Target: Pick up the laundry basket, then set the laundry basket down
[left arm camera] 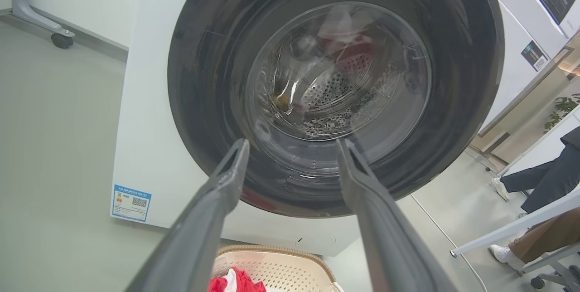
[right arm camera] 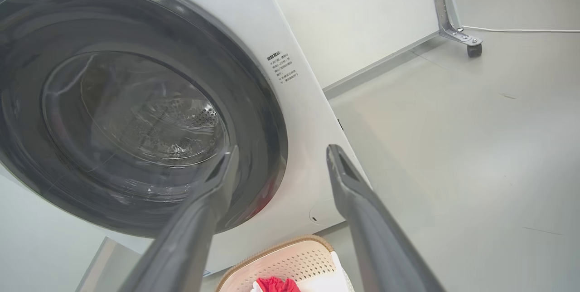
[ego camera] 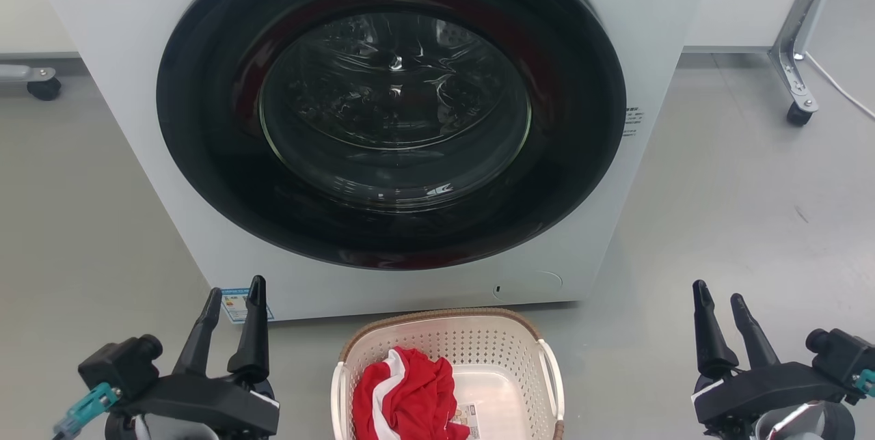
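- The laundry basket is seen on the grey floor, at the bottom centre of the head view, directly in front of the washing machine and just beside its lower front panel.
- The basket stands upright, with its brown woven-look rim towards the machine and a white handle on each side. Its near end is cut off by the picture edge.
- A crumpled red and white garment lies inside, against the basket's left half. A label sticker is partly visible on the bare base beside it.
- The far rim of the basket and a bit of the garment are recorded at the bottom of the left wrist view. The same is noted in the right wrist view: basket, garment.
- The left gripper is held to the left of the basket, apart from it, fingers spread and nothing between them.
- The right gripper is held well to the right of the basket, likewise spread and empty.
- The machine's round dark door is shut, and the drum is visible through the glass.
- A blue-edged sticker is fixed at the machine's lower left corner.
- A castor leg stands on the floor at upper right.
- Legs in dark trousers and brown trousers are noted at the right edge of the left wrist view.
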`<state>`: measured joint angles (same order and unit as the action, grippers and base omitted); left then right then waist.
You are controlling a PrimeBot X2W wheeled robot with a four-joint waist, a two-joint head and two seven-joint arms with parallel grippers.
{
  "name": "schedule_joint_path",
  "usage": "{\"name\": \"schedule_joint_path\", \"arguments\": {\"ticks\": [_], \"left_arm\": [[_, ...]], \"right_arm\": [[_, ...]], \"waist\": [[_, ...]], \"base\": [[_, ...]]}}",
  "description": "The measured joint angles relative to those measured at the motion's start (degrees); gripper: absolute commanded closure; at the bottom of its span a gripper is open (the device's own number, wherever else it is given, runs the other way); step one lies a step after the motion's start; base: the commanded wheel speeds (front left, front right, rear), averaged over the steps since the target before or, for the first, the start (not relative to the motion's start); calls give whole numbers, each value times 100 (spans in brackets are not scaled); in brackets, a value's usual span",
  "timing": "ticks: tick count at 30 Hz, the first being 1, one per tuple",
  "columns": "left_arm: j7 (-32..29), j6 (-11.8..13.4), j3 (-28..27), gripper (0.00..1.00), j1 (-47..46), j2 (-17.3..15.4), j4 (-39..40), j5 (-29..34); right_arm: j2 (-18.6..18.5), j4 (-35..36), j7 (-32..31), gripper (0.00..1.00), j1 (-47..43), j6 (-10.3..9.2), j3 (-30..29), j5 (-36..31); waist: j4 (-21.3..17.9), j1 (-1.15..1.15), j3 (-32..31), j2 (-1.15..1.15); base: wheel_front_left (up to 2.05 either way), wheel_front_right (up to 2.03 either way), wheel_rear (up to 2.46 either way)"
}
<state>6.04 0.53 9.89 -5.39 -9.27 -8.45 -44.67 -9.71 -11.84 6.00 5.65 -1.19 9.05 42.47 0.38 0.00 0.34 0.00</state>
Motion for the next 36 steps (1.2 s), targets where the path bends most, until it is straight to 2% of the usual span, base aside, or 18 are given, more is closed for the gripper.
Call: {"name": "schedule_joint_path", "arguments": {"ticks": [36], "left_arm": [[726, 510, 392, 0, 9, -66, 334, 2350]], "right_arm": [[-197, 470, 722, 0, 74, -501, 499, -2588]], "waist": [[27, 0, 29, 0]], "base": [[0, 0, 0]]}}
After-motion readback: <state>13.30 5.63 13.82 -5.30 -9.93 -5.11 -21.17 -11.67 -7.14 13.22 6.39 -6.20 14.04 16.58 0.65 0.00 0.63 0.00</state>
